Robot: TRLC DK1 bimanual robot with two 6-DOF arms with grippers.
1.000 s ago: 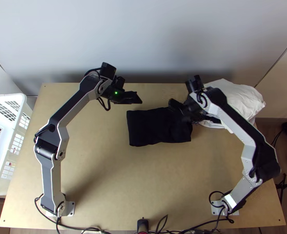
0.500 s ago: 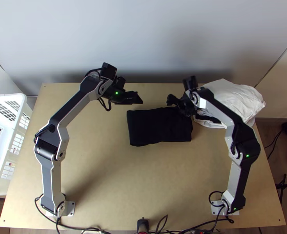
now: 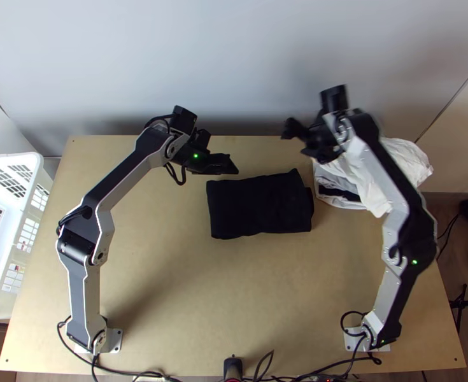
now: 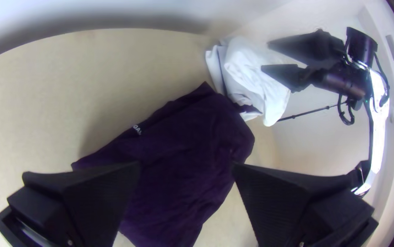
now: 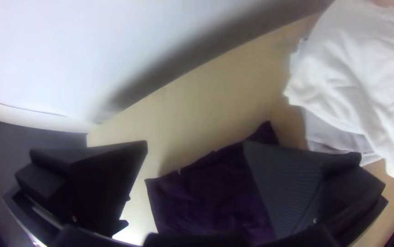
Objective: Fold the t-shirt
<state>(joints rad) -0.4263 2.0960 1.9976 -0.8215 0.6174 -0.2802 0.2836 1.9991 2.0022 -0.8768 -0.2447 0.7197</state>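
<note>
We see the t-shirt (image 3: pixel 259 207) on the far half of the counter (image 3: pixel 170 274), around the middle from side to side. It is dark and lies folded into a compact, roughly rectangular shape, its long sides running across the counter. Its far right corner comes to a point, and on the right side a bit of another layer sticks out past the top one. In the left wrist view we can make out small pale print close to one edge.

Our left hand (image 3: pixel 227 167) hovers just beyond the far edge of the shirt, toward its left part. It is open: in its own wrist view the fingers of the left hand (image 4: pixel 186 167) stand wide apart, and we see the shirt between and past them.

Our right hand (image 3: pixel 296 141) is beyond the shirt's far right corner, apart from the fabric. It is open too, and the right wrist view has the fingers of the right hand (image 5: pixel 196 145) well spread.

To the right of the shirt, at the far right of the counter, we have a bunched white cloth (image 3: pixel 412 162), with a dark patch (image 3: pixel 339 191) showing by its near left side. A white basket (image 3: pixel 7 251) stands at the left edge, and black cables (image 3: pixel 151 374) run along the near edge.
</note>
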